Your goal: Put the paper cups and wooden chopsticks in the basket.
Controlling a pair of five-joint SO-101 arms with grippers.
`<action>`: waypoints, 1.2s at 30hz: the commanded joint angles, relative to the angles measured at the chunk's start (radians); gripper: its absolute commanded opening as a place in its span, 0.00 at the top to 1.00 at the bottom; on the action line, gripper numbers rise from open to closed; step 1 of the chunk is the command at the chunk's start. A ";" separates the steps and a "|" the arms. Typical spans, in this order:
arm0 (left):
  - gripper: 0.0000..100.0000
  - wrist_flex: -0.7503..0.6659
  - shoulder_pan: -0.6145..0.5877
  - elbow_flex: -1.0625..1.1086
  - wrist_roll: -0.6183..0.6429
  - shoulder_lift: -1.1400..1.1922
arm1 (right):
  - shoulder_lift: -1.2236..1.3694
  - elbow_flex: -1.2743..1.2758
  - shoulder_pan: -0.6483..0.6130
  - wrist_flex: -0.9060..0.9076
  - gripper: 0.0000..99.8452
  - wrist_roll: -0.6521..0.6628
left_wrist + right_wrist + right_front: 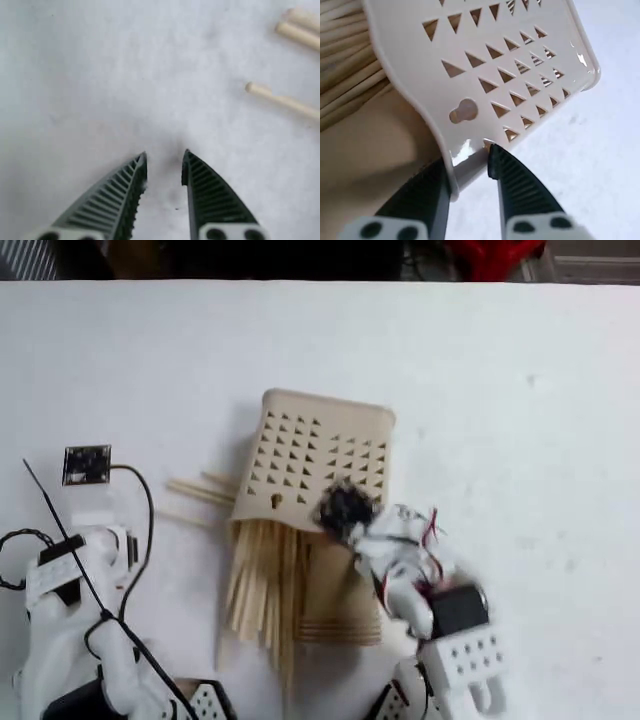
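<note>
The basket (320,455) lies tipped on its side at the centre of the white desk (520,390), its open mouth towards the lower edge of the frame. A fan of wooden chopsticks (262,585) spills out of the mouth at lower centre, and a few loose ones stick out past the basket's left wall. A brown ribbed piece (340,605) lies at the mouth beside them; I cannot tell whether it is the cups.

The right end effector (469,159) is clenched on the basket's rim (520,65), one finger inside and one outside. The left end effector (164,156) is released, holding nothing, over bare desk with chopstick ends (285,100) nearby. Open desk stretches across the whole right and upper frame.
</note>
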 commanded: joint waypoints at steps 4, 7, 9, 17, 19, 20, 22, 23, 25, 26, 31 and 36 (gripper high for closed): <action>0.87 -0.017 -0.007 0.000 0.014 -0.007 | 0.453 -0.354 -0.012 0.093 0.98 -0.114; 0.87 -0.017 -0.007 0.000 0.014 -0.007 | 0.542 -0.494 -0.012 0.156 0.98 -0.143; 0.87 -0.017 -0.007 0.000 0.012 -0.007 | 0.578 -0.582 -0.012 0.205 0.98 -0.153; 0.87 -0.017 -0.007 0.000 0.009 -0.007 | 0.697 -0.847 -0.012 0.371 0.98 -0.178; 0.87 -0.017 -0.007 -0.002 0.009 -0.007 | 0.730 -0.911 0.007 0.404 0.98 -0.178; 0.87 -0.017 -0.007 -0.002 0.009 -0.007 | 0.745 -0.945 0.018 0.415 0.98 -0.178; 0.87 -0.017 -0.007 -0.002 0.009 -0.007 | 0.773 -1.011 0.047 0.440 0.98 -0.178; 0.87 -0.017 -0.007 -0.002 0.009 -0.007 | 0.786 -1.043 0.059 0.450 0.98 -0.178; 0.87 -0.017 -0.007 -0.002 0.009 -0.007 | 0.819 -1.105 0.073 0.475 0.98 -0.178; 0.87 -0.017 -0.007 -0.002 0.009 -0.007 | 0.837 -1.135 0.074 0.486 0.98 -0.178; 0.87 -0.017 -0.007 -0.003 0.009 -0.007 | 0.952 -1.324 0.079 0.562 0.98 -0.192; 0.87 -0.017 -0.007 -0.003 0.011 -0.007 | 1.090 -1.540 0.108 0.631 0.98 -0.209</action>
